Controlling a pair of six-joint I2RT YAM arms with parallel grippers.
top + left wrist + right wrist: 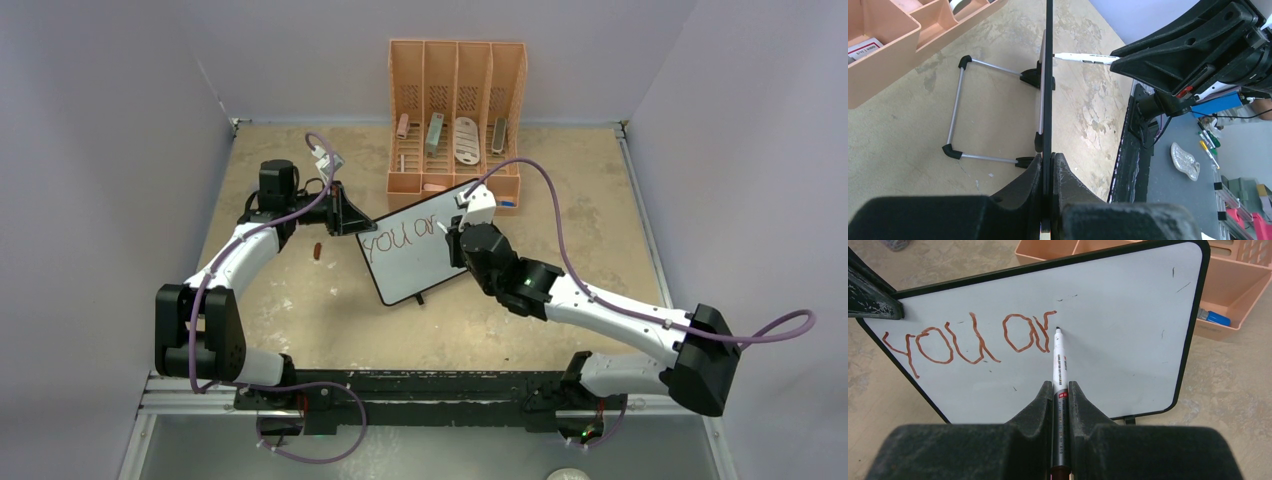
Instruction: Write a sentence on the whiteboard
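Observation:
The whiteboard stands tilted in the middle of the table, black-framed, and also fills the right wrist view. Red-brown letters "you ar" run along its top line. My left gripper is shut on the board's left edge; the left wrist view shows the frame edge-on between the jaws, with its wire stand behind. My right gripper is shut on a white and black marker, whose tip sits at the board just right of the "r".
An orange organizer with several compartments holding small items stands behind the board. A small red-brown cap lies on the table left of the board. Purple cables loop above both arms.

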